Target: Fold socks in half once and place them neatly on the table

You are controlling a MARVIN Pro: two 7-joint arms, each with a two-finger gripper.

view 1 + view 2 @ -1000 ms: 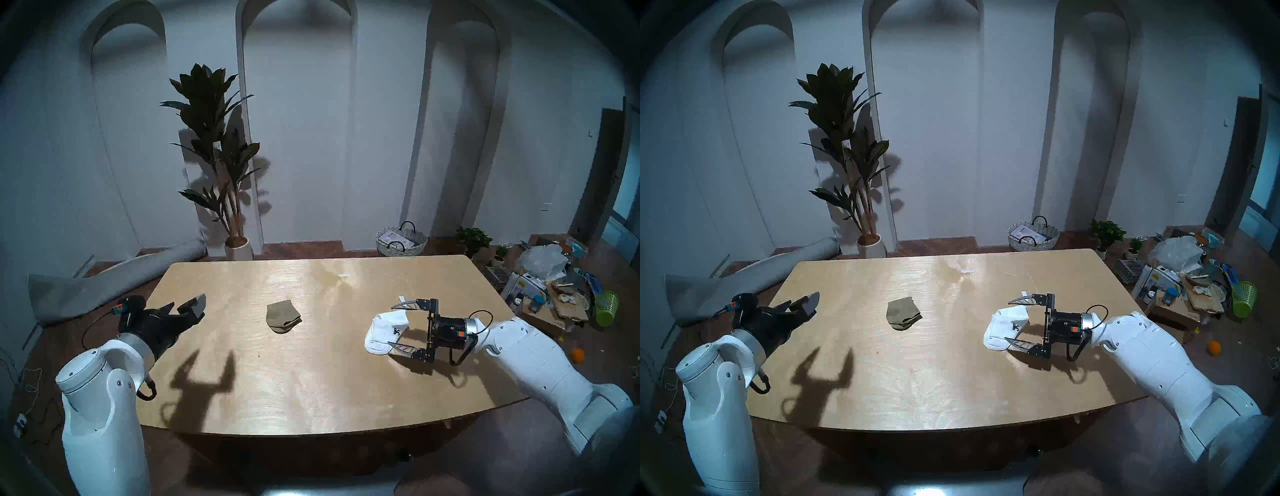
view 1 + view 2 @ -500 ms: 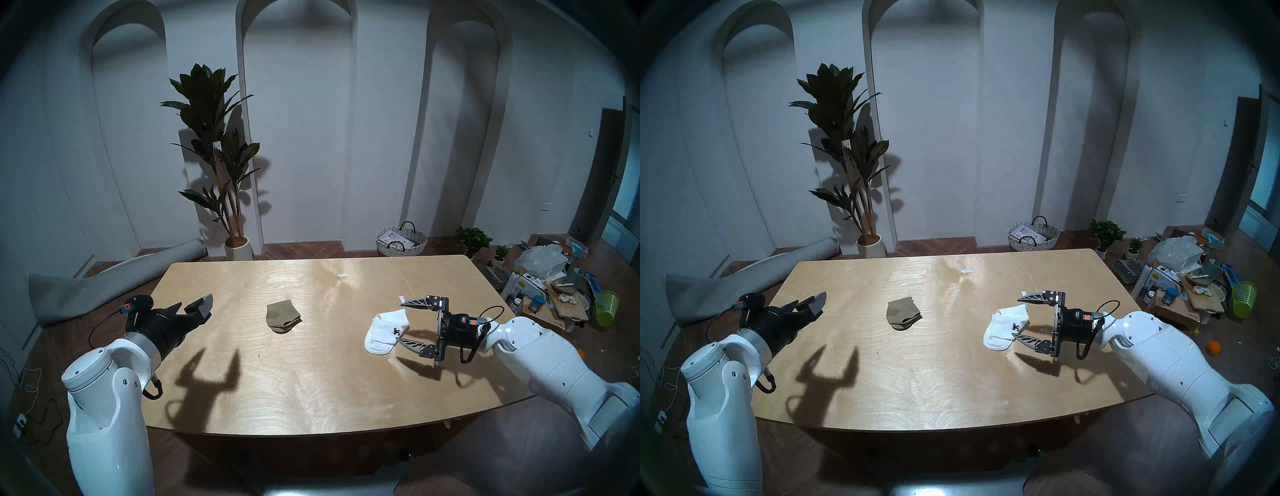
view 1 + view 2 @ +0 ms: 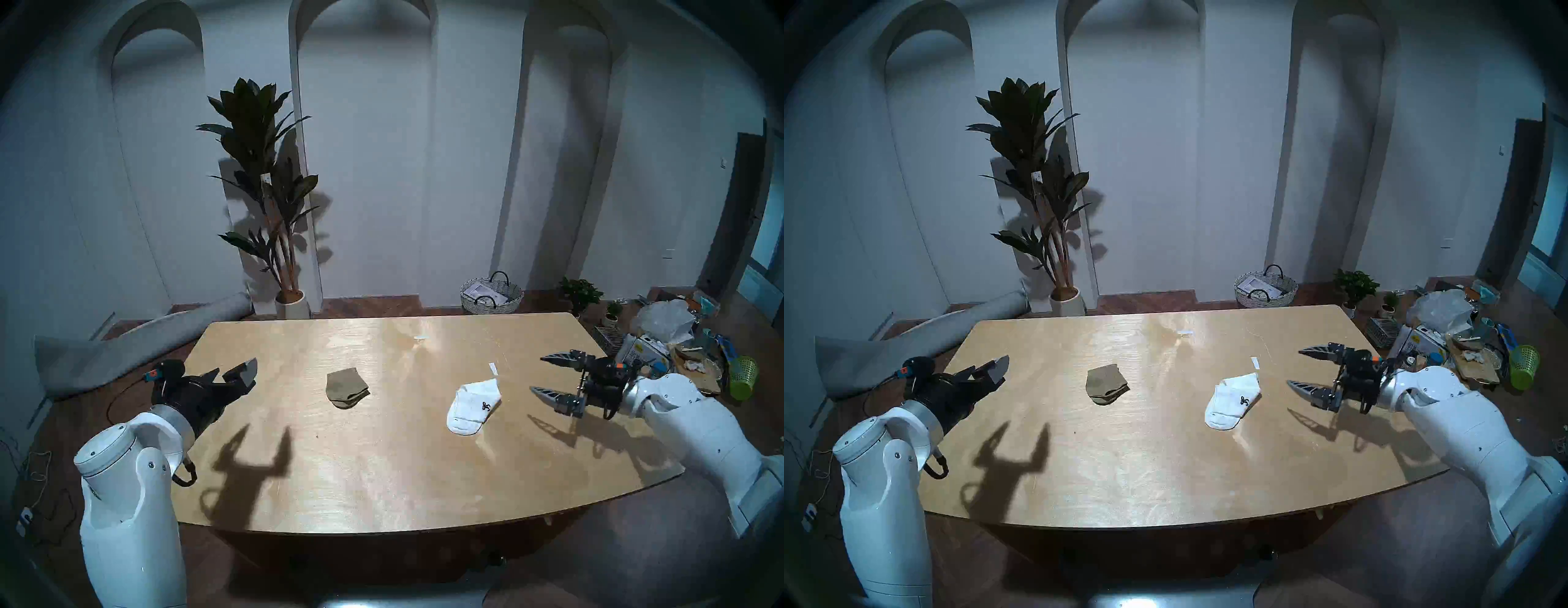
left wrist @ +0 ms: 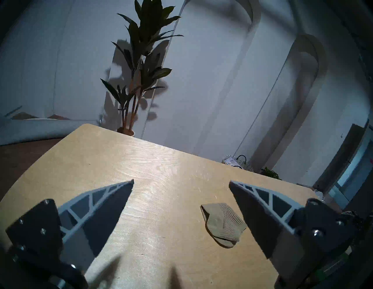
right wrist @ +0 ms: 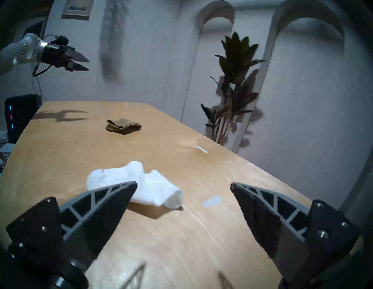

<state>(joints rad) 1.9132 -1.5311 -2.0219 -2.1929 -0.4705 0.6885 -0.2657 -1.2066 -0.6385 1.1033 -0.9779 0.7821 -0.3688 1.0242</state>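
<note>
The olive-brown sock (image 3: 347, 388) lies folded near the middle of the wooden table (image 3: 382, 467); it also shows in the left wrist view (image 4: 223, 224) and the right wrist view (image 5: 123, 126). The white sock (image 3: 473, 406) lies doubled over right of centre with its black emblem up, and shows in the right wrist view (image 5: 153, 187). My right gripper (image 3: 537, 374) is open and empty, hovering to the right of the white sock and clear of it. My left gripper (image 3: 233, 373) is open and empty above the table's left edge, well left of the olive sock.
Two small white paper strips lie on the table, one at the back (image 3: 421, 338) and one just behind the white sock (image 3: 493, 368). Beyond the table stand a potted plant (image 3: 271, 191), a wicker basket (image 3: 492, 295), floor clutter at the right (image 3: 679, 352) and a rolled mat at the left (image 3: 127, 348).
My open right gripper has drawn back to the right, away from the white sock, which stays lying on the table. The left arm has barely moved.
</note>
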